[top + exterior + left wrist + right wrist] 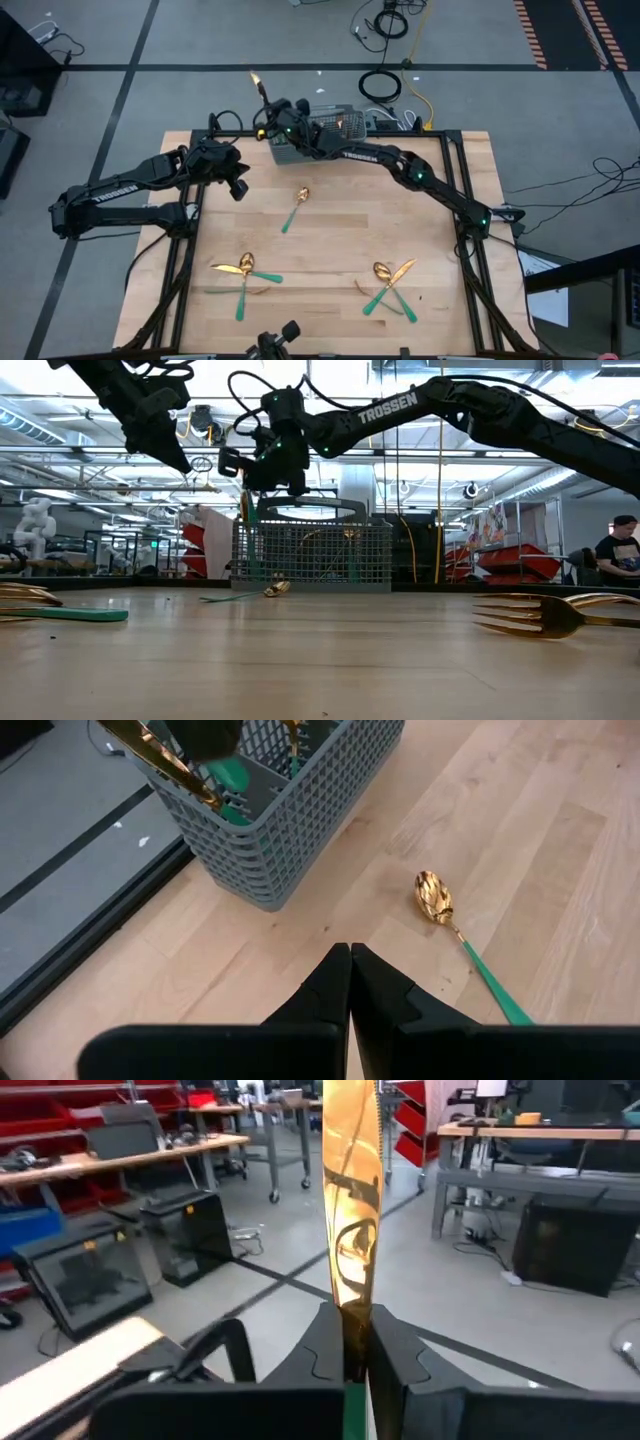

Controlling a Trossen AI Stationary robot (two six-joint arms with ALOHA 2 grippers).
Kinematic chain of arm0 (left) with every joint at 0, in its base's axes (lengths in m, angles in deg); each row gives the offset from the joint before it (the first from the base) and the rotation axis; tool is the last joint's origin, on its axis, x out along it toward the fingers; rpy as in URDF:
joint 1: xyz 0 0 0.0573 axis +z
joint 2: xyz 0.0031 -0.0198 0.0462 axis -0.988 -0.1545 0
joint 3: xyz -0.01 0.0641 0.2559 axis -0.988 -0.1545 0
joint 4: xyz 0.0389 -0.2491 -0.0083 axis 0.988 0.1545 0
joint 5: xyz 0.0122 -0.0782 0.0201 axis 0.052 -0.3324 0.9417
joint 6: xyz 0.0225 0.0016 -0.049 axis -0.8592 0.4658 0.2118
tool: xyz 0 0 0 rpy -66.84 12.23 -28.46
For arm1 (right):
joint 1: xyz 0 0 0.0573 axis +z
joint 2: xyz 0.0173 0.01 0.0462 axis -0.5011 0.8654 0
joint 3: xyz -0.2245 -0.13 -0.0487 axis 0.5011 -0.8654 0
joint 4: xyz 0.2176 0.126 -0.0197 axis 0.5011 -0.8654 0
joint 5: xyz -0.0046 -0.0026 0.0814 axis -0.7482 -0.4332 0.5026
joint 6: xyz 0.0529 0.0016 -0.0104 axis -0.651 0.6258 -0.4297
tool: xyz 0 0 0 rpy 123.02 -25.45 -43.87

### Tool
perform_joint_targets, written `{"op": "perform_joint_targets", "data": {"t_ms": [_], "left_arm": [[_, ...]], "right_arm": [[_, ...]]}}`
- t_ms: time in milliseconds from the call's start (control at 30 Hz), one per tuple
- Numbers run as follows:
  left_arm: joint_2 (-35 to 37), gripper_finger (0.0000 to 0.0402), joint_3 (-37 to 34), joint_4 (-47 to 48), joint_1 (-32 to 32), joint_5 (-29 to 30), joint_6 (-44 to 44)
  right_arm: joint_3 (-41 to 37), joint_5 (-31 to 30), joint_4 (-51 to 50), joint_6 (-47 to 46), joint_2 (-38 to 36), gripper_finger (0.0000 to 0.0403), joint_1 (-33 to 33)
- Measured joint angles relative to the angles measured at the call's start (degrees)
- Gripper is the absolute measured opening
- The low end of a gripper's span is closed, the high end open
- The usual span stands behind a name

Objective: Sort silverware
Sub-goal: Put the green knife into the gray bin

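Near edge: two crossed piles of cutlery, gold heads, slim teal handles. Mid-table: lone spoon. Far edge: right gripper pinches a knife over the grey basket; left gripper pressed together, empty, beside it. Likely light, stiff, slippery; grip mid-handle.

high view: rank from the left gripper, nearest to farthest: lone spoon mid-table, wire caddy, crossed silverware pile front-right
Left gripper hangs shut over the table's left rear.
1. Wire caddy, at the rear edge, and the lone spoon, mid-table: too close to call.
2. Crossed silverware pile, front-right: clearly farthest.
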Motion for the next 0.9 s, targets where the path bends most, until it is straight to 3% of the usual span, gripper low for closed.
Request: {"op": "perform_joint_targets", "data": {"t_ms": [267, 667, 900], "left_arm": [[0.00, 0.0010, 0.00, -0.02, 0.01, 0.02, 0.02], [0.00, 0.0010, 0.00, -0.04, 0.00, 0.04, 0.02], [0.00, 0.0010, 0.00, -0.04, 0.00, 0.04, 0.56]], "right_arm": [[0.00, 0.12, -1.20, -2.56, 1.00, 0.0002, 0.10], [0.08, -0.22, -2.88, -2.38, 1.07, 0.0077, 0.52], [0.02, 0.26, -3.55, -1.81, -0.30, 0.0092, 1.16]]}}
